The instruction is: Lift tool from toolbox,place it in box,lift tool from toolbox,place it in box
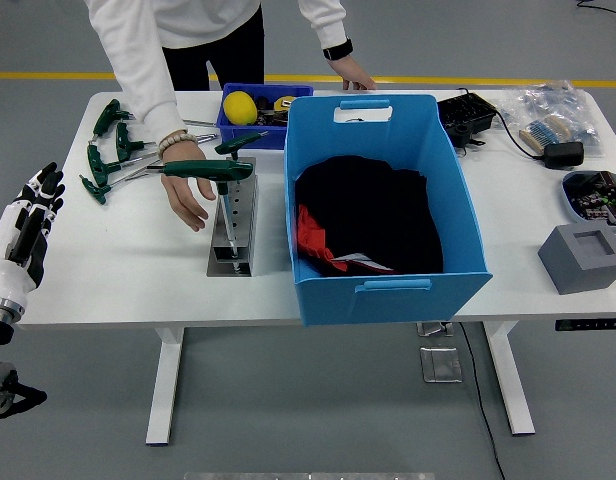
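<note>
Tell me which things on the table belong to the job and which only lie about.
Job: green-handled tools, metal tool stand, blue box, left hand.
Lying about: grey block, black charger, yellow ball.

person's hand blocks tool stand from left; bare table nearer

Worktop: white, spread before me.
Small blue bin: at 12 o'clock, with a yellow ball inside.
Grey block: at 3 o'clock, near my right edge.
Black adapter: at 2 o'clock, beside bagged parts.
Person: at the far side, leaning in.
</note>
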Robot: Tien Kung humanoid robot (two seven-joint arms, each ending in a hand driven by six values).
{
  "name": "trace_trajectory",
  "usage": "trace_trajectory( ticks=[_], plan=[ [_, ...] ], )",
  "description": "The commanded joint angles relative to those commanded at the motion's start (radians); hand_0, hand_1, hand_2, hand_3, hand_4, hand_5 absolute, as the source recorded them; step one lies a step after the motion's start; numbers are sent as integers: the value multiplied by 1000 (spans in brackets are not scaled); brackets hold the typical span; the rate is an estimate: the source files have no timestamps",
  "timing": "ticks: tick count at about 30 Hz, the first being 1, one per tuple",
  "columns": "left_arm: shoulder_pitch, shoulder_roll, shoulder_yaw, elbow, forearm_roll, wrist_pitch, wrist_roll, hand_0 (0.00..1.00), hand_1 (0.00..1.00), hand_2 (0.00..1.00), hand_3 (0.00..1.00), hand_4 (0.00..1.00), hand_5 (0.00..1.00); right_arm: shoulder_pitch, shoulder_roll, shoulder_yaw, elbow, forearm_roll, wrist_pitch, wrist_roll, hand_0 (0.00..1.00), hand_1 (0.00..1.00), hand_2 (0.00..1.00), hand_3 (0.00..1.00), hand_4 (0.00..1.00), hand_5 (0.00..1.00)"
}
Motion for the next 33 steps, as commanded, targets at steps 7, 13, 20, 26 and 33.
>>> trace_trajectory(
  ticks=[7, 13, 20, 26, 33],
  plan=[
    [1, -1, -4, -4, 21, 11, -7, 997, 998, 998, 971, 998, 807, -1, 0, -5, 0, 8, 0, 2, 624, 628, 691, 534, 787, 575],
    [-7, -2, -12, -12, 83, 16, -17, 996, 998, 998, 986, 998, 702, 2, -1, -13, 0, 28, -1, 7, 626, 626, 691, 534, 787, 574],
    [-15, -2, -19, -21, 150, 19, -27, 998, 998, 998, 996, 998, 678, 7, -3, -17, 0, 42, -2, 11, 625, 624, 690, 534, 786, 574],
    [-19, -5, -28, -25, 204, 20, -33, 998, 998, 998, 998, 998, 658, 10, -3, -28, 0, 73, -5, 19, 626, 624, 689, 534, 786, 575],
    [-27, 5, -45, -87, 393, 38, -37, 998, 998, 998, 998, 998, 575, 11, -2, -27, 0, 77, -6, 21, 626, 623, 688, 534, 785, 574]
  ],
)
